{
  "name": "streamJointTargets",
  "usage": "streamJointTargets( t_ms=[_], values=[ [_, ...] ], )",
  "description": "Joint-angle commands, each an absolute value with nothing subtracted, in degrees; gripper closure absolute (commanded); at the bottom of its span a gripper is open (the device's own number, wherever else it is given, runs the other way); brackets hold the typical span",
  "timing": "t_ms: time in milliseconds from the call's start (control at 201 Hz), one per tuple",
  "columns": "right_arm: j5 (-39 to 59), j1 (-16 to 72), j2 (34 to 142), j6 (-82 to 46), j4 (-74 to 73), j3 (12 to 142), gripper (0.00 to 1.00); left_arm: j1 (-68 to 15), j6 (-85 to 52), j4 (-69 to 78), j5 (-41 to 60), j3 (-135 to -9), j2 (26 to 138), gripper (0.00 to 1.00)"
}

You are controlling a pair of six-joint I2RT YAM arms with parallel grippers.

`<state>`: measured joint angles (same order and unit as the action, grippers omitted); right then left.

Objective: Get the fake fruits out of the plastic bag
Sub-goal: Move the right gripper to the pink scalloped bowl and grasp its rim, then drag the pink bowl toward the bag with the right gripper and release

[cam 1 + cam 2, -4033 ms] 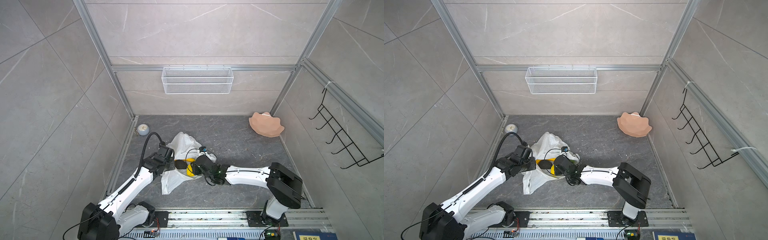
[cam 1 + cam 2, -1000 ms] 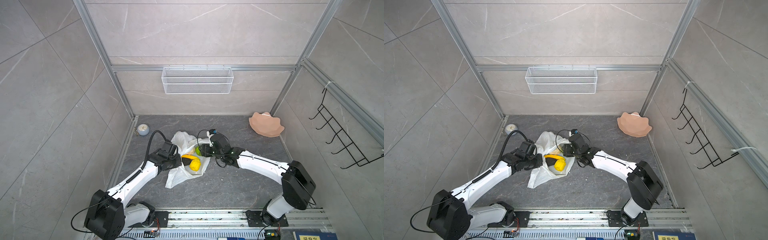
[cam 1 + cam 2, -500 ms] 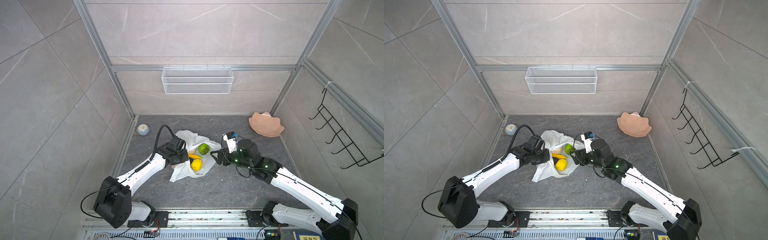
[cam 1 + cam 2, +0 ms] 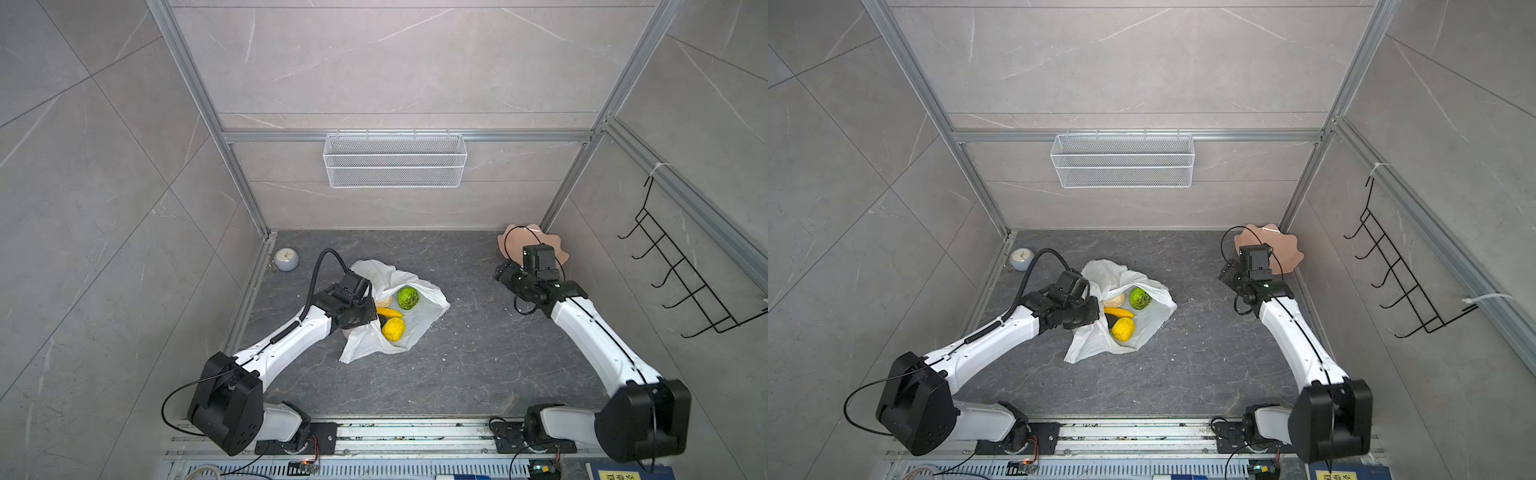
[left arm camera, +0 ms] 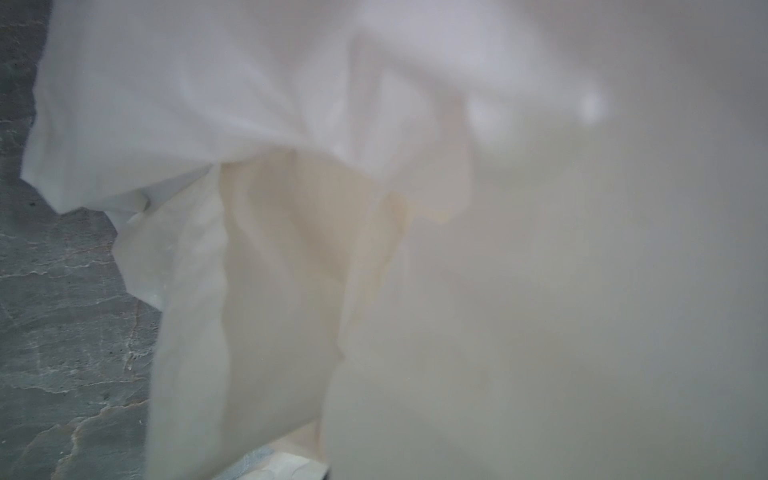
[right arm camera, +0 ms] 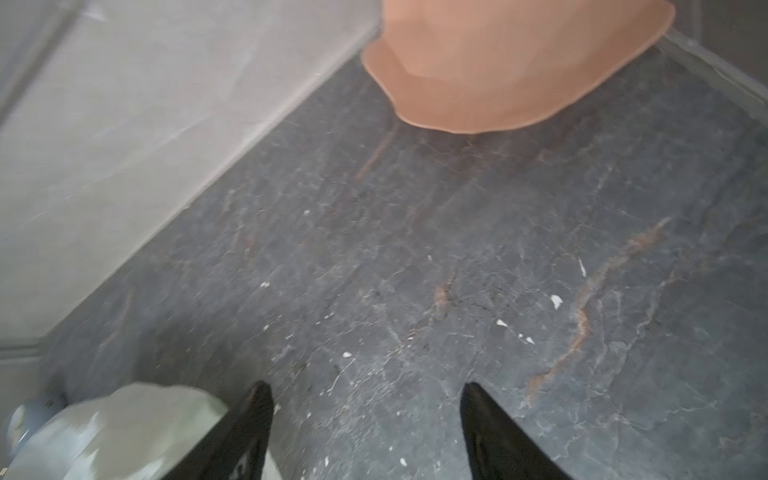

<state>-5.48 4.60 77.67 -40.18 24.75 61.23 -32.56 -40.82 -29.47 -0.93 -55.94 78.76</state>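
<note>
Well, white plastic bag gapes w/ fruits inside; left pincer pinches it, right pincer spread, empty.

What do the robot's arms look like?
The left arm and right arm are smooth white tubes with chunky black joints. A black cable loops above the left one, and a coiled one runs along it. The right gripper has pointy black fingers.

Soft even light, sharp top views; plastic bag out of focus at left wrist.
</note>
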Motion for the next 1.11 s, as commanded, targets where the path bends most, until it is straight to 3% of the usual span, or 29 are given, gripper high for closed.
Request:
streamJointTargets(
  t_ms=[0, 159, 563, 1100],
  values=[
    [-9.61, 2.0, 84.48, -48.71, 21.99, 63.86, 0.26, -32.82, -41.97, -27.2, -0.15, -54.78, 76.67, 1.0],
    [-9.85, -1.88, 93.99, -52.97, 13.85, 66.52, 0.26, -32.85, -42.08, -25.55, 1.06, -52.97, 76.31, 1.0],
    [-12.77, -7.37, 111.55, -61.91, 17.88, 82.77, 0.27, -32.93, -42.53, -23.05, 3.25, -49.66, 75.04, 1.0],
    [-10.8, -9.71, 116.72, -71.72, 24.4, 87.27, 0.32, -32.95, -42.68, -24.52, 2.37, -48.74, 73.39, 1.0]
  ],
)
